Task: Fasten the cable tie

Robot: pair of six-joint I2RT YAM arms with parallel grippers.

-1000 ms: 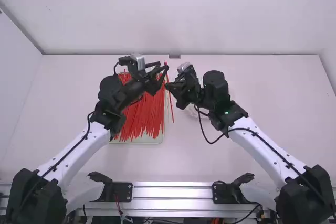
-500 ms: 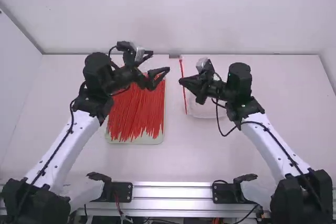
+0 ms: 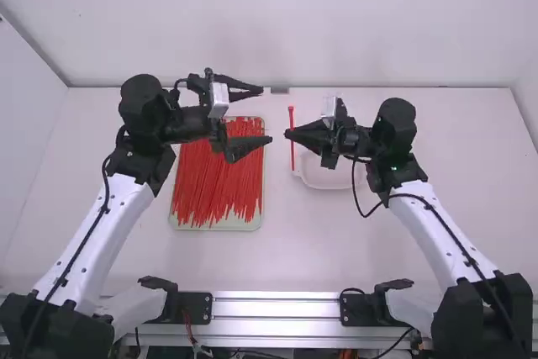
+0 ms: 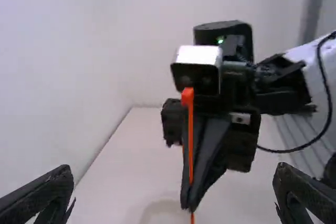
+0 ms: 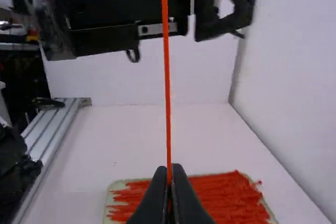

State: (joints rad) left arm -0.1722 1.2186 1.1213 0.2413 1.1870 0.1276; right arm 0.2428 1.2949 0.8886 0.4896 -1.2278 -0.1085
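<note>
right gripper [image 3: 290,134] has its jaws pressed together on a single red cable tie [image 3: 292,145], pinching it somewhere around the middle. in the high view the tie runs straight up and down the frame just right of center, blocky head end at the top. in the right wrist view you can see the two fingers [image 5: 157,192] closed tight at the bottom center, with the tie [image 5: 166,77] going straight up out of them as a thin line

left gripper [image 3: 267,113] is just to the left of that, jaws spread wide with nothing in them. one finger sits up near the back edge of the table, the other lower down over the corner of the pile, and both tips point toward the tie without touching it. from the left wrist view the right gripper [image 4: 210,145] faces the camera dead center with the tie [image 4: 187,124] standing in front of it

going outward, there's a flat tray [image 3: 217,224] left of center loaded with a pile of red ties [image 3: 220,178]. a clear shallow container [image 3: 328,177] sits under the right gripper. everything's on the white table [image 3: 437,124], and both arms come up from the bottom edge
</note>
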